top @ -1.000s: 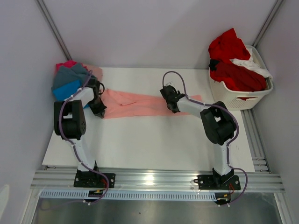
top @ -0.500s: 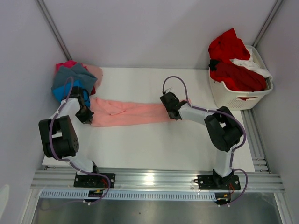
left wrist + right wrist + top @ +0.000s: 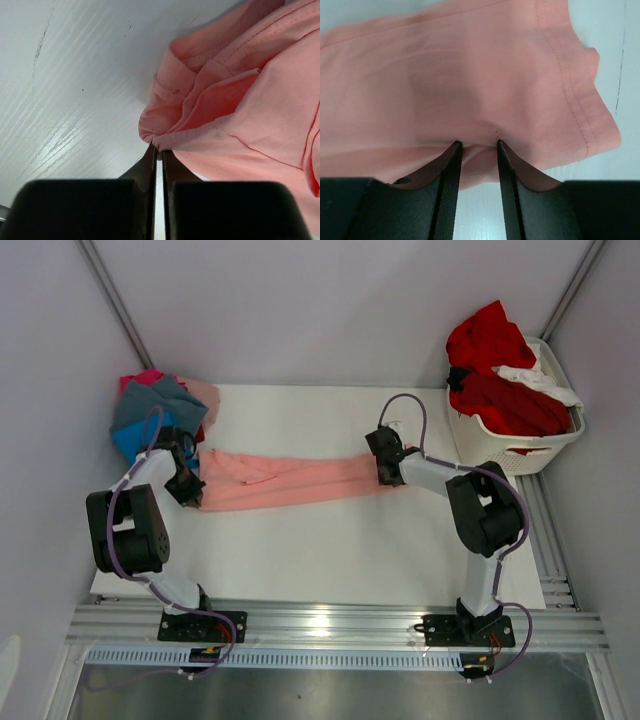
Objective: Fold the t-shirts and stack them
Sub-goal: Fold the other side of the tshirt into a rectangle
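The salmon shirt lies on the table as a long narrow band. It runs across the middle from just in front of the stack at the left to a point short of the basket at the right. It looks doubled lengthwise, with a loose flap showing near its left end.

The left end effector is at that left end. Its jaws are pressed together on a small pinch of hem and the cloth bunches up right at the tips. The right end effector is at the other end, low over the table. Its jaws stand apart with the shirt's edge lying between them, and I cannot tell whether they press the cloth yet.

I judge this to be the middle of the fold: the band is made and drawn out, and the crosswise fold is not yet done. The next move is to let go with both grippers and draw back, leaving the band lying flat. The right end would then be lifted and carried over toward the left one, with the hems kept in line so the layers land square. A weak grip there could let the cloth slip and skew.

The stack holds grey, blue, magenta and pale pink pieces. The red shirts and a white one sit heaped in the basket.
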`<state>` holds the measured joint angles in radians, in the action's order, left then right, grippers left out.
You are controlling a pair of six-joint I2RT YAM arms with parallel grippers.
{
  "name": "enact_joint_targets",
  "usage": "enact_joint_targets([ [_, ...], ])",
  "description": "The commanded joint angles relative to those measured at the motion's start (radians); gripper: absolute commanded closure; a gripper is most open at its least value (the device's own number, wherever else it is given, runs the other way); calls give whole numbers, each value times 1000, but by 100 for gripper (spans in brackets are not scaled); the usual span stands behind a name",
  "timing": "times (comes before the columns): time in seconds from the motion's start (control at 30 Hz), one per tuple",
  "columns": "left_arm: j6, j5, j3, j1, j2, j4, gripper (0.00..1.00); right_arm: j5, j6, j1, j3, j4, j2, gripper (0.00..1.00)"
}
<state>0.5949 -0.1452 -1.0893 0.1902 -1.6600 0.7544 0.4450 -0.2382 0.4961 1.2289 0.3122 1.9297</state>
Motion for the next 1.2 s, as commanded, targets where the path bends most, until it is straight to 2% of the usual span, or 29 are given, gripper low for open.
enact_joint_targets([
  [0.0, 20, -102, 6, 14, 19, 11, 99, 116, -26, -62, -11, 102, -5, 61],
  [0.13, 29, -58, 34, 9, 78, -35, 98, 75, -21, -33, -41, 64, -29, 56],
  [0.17, 29, -45, 40, 5, 103, -50, 95, 77, -4, -18, -49, 44, -63, 24],
  [0.2, 31, -34, 43, -3, 147, -61, 92, 78, 5, -1, -57, 7, -83, 1],
  [0.23, 26, -9, 43, -8, 164, -81, 89, 77, 14, 27, -58, -5, -104, 1],
  [0.27, 28, 5, 37, -11, 173, -78, 82, 54, 22, 33, -57, -21, -139, 1],
  [0.33, 28, 24, 5, -20, 190, -58, 76, 0, 20, 36, -48, -53, -161, 0],
  [0.4, 25, 39, -14, -37, 235, -59, 66, -35, 2, 38, -45, -74, -182, 1],
  [0.43, 23, 61, -14, -44, 256, -79, 57, -63, 0, 41, -48, -82, -195, 0],
  [0.6, -6, 108, -18, -86, 350, -115, 32, -106, 16, 58, -115, -195, -348, 1],
  [0.63, -13, 131, -18, -86, 358, -125, 20, -155, 19, 58, -127, -221, -374, 1],
  [0.67, -20, 216, -9, -86, 359, -162, 14, -175, 8, 55, -141, -279, -392, 0],
  [0.73, -37, 332, 15, -86, 353, -226, 1, -221, -45, 47, -140, -292, -405, 1],
  [0.8, -21, 410, 26, -97, 329, -282, 1, -242, -149, 18, -135, -292, -397, 1],
  [0.87, -36, 430, 61, -123, 363, -387, 1, -426, -211, -33, -144, -330, -394, 1],
  [0.9, -38, 432, 113, -132, 385, -429, 1, -531, -240, -95, -152, -359, -394, 1],
  [0.93, -40, 440, 136, -138, 410, -481, 1, -727, -280, -131, -179, -396, -393, 1],
  [0.97, -35, 450, 161, -146, 458, -539, 1, -811, -311, -164, -199, -506, -390, 1],
  [1.0, -27, 458, 211, -149, 479, -657, 1, -874, -346, -191, -216, -557, -385, 1],
  [1.03, -17, 458, 244, -150, 491, -697, 1, -963, -401, -235, -233, -623, -373, 0],
  [1.1, -15, 432, 238, -149, 482, -724, 1, -1022, -411, -260, -223, -634, -368, 1],
  [1.17, -39, 440, 214, -150, 468, -748, 1, -985, -304, -240, -145, -502, -393, 1],
])
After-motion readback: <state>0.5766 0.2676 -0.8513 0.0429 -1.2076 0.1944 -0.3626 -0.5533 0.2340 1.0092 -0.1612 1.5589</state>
